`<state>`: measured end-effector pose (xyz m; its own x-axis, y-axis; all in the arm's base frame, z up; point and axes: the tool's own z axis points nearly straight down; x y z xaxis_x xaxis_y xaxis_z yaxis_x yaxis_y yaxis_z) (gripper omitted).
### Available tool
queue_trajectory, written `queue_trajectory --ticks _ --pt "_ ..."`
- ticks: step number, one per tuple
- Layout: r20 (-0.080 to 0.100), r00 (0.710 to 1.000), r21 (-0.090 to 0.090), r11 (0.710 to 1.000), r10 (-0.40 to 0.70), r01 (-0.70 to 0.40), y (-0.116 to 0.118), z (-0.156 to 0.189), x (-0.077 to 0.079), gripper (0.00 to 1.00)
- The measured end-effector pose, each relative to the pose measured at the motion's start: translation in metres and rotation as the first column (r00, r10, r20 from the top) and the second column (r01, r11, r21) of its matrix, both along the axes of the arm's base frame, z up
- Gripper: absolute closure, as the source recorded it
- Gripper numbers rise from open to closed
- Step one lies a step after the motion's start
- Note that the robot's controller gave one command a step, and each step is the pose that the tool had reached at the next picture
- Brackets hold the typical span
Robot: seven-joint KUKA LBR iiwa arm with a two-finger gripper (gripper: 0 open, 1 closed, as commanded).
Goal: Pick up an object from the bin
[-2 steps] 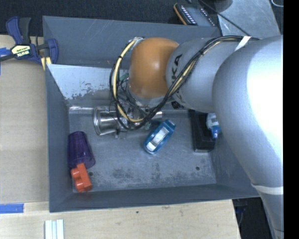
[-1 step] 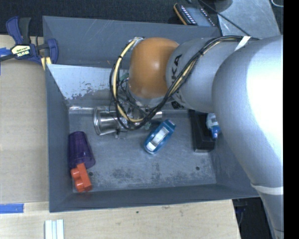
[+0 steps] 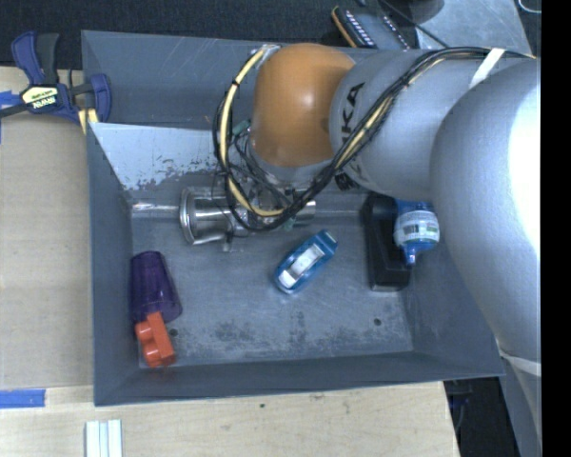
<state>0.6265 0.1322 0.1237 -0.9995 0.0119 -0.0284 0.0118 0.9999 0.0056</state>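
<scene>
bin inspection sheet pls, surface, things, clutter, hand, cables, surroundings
surface: grey metal bin, floor scuffed and scratched
job's things: blue and white toy car mid-floor; purple cup on its side at the left, with an orange block right beside its near end; black box at the right, with a small blue bottle against it; silver cylinder at the back
clutter: nothing seen
hand: under the orange wrist cover, next to the silver cylinder; open or shut cannot be told
cables: yellow and black cables loop round the wrist cover
surroundings: blue clamp on the top-left rim; black and orange tools beyond the top edge; light wooden table with blue tape marks on the left
</scene>
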Motion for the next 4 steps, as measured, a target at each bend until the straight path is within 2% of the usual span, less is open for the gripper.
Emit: queue_trajectory --ticks 1,2,3,4 --pt "-0.004 1.000 -0.001 1.000 0.019 -0.019 -0.002 0.078 -0.008 1.00" --pt "0.003 0.998 -0.002 0.998 0.066 -0.066 -0.003 0.023 -0.004 1.00" --pt "-0.009 1.000 -0.002 1.000 0.023 -0.023 -0.007 -0.024 -0.008 1.00" --pt "0.014 0.999 0.005 0.999 -0.049 0.049 -0.006 -0.048 -0.010 1.00"
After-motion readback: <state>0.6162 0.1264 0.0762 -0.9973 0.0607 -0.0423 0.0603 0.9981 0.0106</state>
